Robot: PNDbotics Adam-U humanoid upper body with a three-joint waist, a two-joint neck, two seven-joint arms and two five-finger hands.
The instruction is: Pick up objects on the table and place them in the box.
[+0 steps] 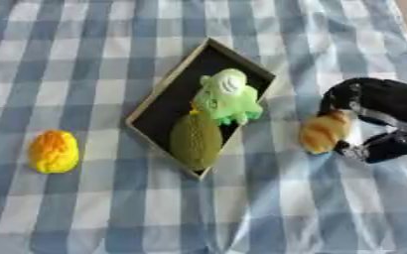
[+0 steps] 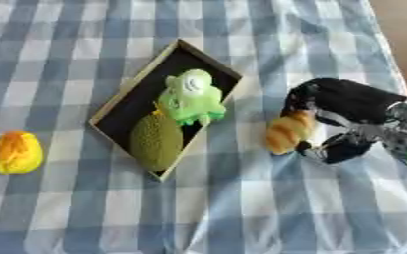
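Observation:
A shallow black box [image 1: 179, 94] with a tan rim lies askew in the middle of the checked cloth. Inside it sit a bright green one-eyed toy [image 1: 229, 96] and, below that, a bumpy olive-green fruit [image 1: 196, 140]. My right hand [image 2: 342, 116] comes in from the right edge, its fingers curled round an orange-brown bread-like piece [image 2: 288, 132] just right of the box. A yellow-orange fruit [image 1: 53, 151] lies alone at the left of the cloth. My left hand shows in neither view.
The blue-and-white checked cloth [image 1: 241, 208] covers most of the table. A bare brown strip [image 2: 402, 44] runs along the upper right edge past the cloth.

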